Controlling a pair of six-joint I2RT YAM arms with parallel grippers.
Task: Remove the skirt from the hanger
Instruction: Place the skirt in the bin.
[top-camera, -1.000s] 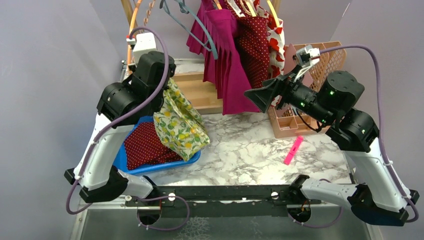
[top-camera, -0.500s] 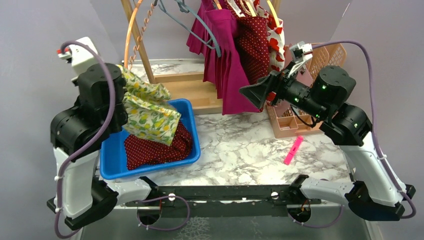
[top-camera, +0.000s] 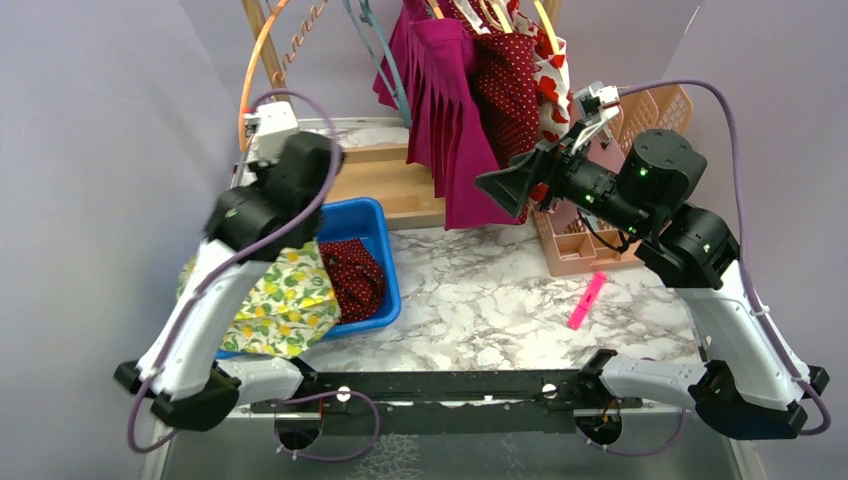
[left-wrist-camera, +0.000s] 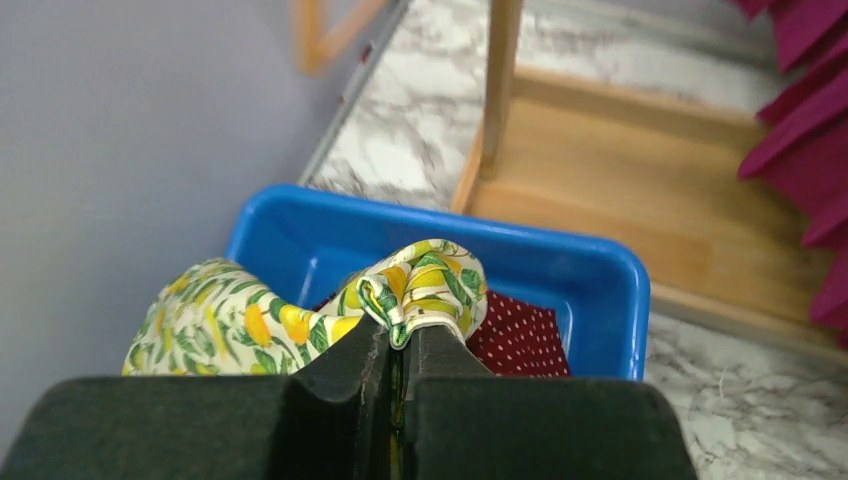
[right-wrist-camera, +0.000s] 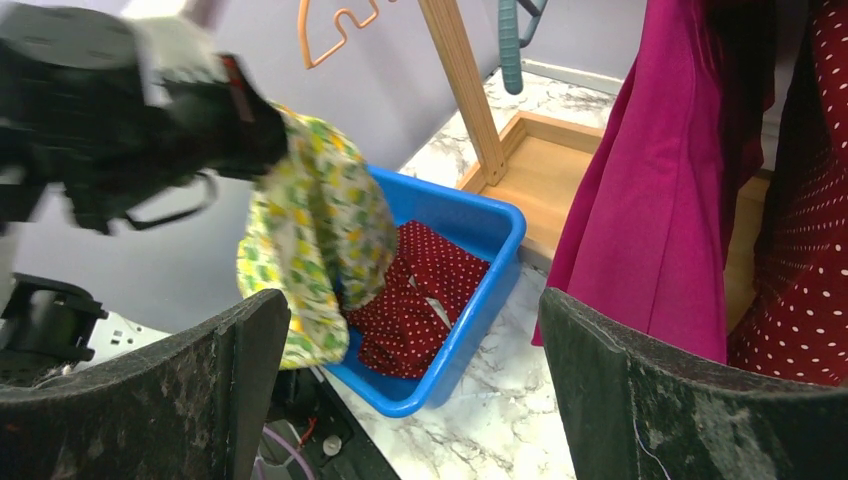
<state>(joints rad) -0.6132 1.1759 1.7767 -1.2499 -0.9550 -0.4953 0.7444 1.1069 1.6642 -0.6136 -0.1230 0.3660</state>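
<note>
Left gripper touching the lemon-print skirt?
Touching. Left wrist view: the left gripper is shut on a fold of the lemon-print skirt, which bunches out just past its tips.

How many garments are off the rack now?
2. The lemon-print skirt, pinched in the left gripper, drapes over the blue bin; a red dotted garment lies inside. Others may be hidden beneath.

Marble table (top-camera: 480, 290): blue bin (top-camera: 392, 280), pink stick (top-camera: 587, 301).

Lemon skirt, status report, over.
Left claw shut on lemon skirt, off hanger, above blue bin. Right claw open, empty, beside hanging magenta skirt. Nothing blocking.
</note>
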